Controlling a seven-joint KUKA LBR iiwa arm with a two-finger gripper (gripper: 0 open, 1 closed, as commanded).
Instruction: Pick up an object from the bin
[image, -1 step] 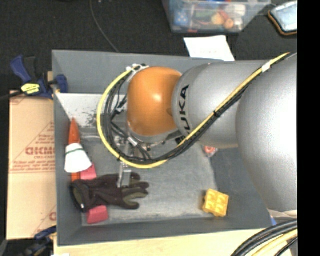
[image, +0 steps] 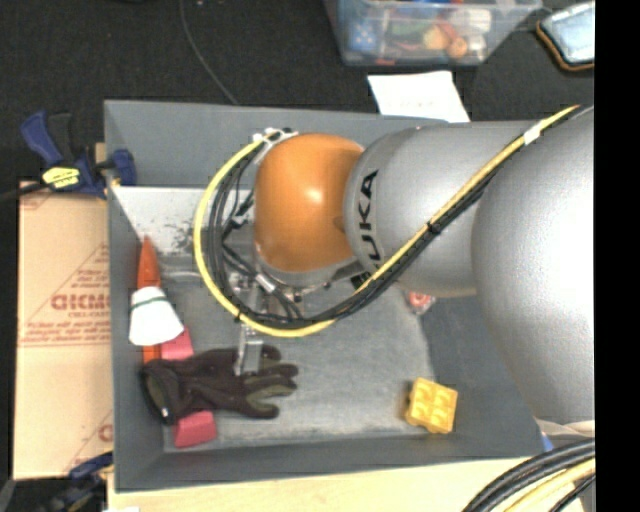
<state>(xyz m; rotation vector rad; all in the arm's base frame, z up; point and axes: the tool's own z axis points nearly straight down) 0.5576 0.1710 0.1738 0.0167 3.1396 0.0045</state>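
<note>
My gripper (image: 248, 360) at the glove (image: 212, 392).
It hangs low over the dark glove in the bin (image: 340, 425); open or closed, I cannot tell. A pink block (image: 195, 429) lies just beside.

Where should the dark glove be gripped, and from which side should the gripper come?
From straight above, pinching the glove at its bunched middle, I would judge. It lies flat and limp, so no side gives an edge, and a pink block crowds its left end.
</note>
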